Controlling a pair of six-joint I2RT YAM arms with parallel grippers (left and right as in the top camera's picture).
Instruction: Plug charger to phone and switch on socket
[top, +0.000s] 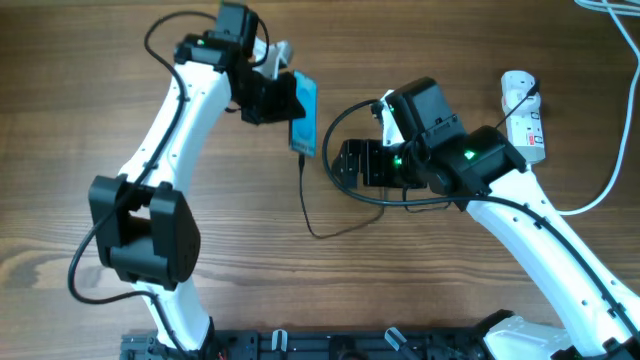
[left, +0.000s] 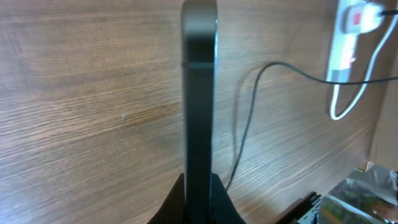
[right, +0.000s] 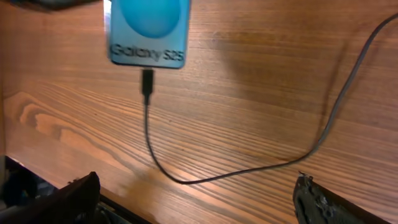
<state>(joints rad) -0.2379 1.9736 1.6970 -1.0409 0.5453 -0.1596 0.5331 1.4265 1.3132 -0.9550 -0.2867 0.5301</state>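
Your left gripper is clamped on the phone, a small rectangular smartphone with a bright cyan-blue screen. It holds the phone tilted on one long edge, left of centre over the brown wooden table. The phone hangs clear of the wood.

In the left wrist view you see the phone edge-on, a thin dark slab standing upright between the two black fingers. In the right wrist view its screen faces you, and dark lettering on the blue at the lower end reads "Galaxy S25".

The small black connector plug sits against the phone's end edge, right below that dark lettering. It looks inserted, but you cannot see how deep. From it the long thin black charger cable drops away, bends, and runs across the table under your right arm.

Your right gripper hangs just beside the phone on its right. Its fingers are spread wide with nothing between them, and the cable lies on the wood below.

The power strip, a white elongated plastic block with small red marks, lies well apart at the far right. In the left wrist view the black cable reaches it, but you cannot tell how it is seated or how the switch stands. A thick white cord loops off the strip.
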